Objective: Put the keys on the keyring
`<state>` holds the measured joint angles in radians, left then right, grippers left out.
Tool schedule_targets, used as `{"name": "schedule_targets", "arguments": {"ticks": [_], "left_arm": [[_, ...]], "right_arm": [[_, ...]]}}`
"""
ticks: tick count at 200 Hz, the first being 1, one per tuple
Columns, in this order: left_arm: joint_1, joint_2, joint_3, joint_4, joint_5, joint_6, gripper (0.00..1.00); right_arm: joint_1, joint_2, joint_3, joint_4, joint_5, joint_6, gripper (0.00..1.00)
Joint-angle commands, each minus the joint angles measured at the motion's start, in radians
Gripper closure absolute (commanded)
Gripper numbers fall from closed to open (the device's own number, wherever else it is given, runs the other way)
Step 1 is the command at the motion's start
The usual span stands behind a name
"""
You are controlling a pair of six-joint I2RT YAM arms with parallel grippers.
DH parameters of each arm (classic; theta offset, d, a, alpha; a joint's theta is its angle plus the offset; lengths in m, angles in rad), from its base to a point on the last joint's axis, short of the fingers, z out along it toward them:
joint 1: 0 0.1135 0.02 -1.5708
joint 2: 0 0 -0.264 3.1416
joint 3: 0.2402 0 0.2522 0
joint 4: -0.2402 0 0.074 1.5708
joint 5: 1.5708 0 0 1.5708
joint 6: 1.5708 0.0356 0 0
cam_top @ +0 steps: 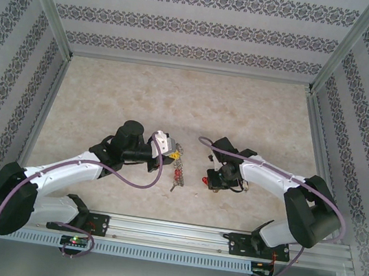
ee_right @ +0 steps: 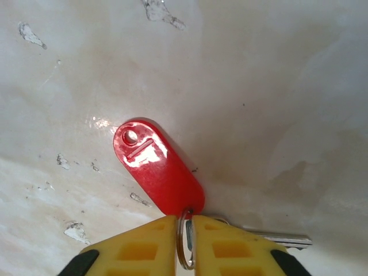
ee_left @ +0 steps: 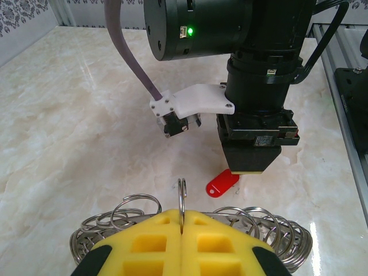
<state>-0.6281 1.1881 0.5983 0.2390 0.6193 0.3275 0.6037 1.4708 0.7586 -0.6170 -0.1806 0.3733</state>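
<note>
The main risk is the hold on the key (ee_right: 276, 236). The right gripper (ee_right: 184, 225) has its yellow fingers slightly apart around the thin split ring (ee_right: 185, 248) that joins the silver blade to the red tag (ee_right: 158, 167), not on the blade or the tag. Once pinched edge-on like that, the ring could pivot or slide out as soon as it is lifted, and the tag and blade could swing and foul the approach.

The left gripper (ee_left: 181, 216) has the same weakness. It is clamped on a single upright wire loop of the keyring (ee_left: 279, 233), so the rest of the ring could twist under its own weight. The loops crowd each other, so the key could easily catch on the wrong one, or the two grippers could bump as they close in.

The keyring is a silvery cluster of many small overlapping wire loops fanned out to both sides of the left gripper. It sits a little left of the middle of the table (cam_top: 176, 102), towards the near edge. I cannot tell whether it touches the surface. The tag is glossy and oval with a small hole, and it lies flat just right of the middle.
</note>
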Motion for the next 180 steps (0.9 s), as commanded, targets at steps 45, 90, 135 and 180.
{"name": "schedule_targets", "arguments": {"ticks": [45,90,135,180], "left_arm": [[0.004,-0.025,0.000,0.006,0.002,0.004,1.00],[0.003,-0.023,-0.002,0.008,0.006,0.000,1.00],[0.003,-0.020,0.000,0.010,0.007,0.001,1.00],[0.003,-0.016,0.003,0.001,0.009,0.002,1.00]], "right_arm": [[-0.012,-0.001,0.024,-0.015,0.027,-0.017,0.91],[-0.010,-0.008,0.016,0.001,0.037,-0.015,0.97],[-0.012,-0.012,0.011,0.020,0.038,-0.014,0.92],[-0.012,0.031,0.017,0.038,0.034,-0.004,0.86]]}}
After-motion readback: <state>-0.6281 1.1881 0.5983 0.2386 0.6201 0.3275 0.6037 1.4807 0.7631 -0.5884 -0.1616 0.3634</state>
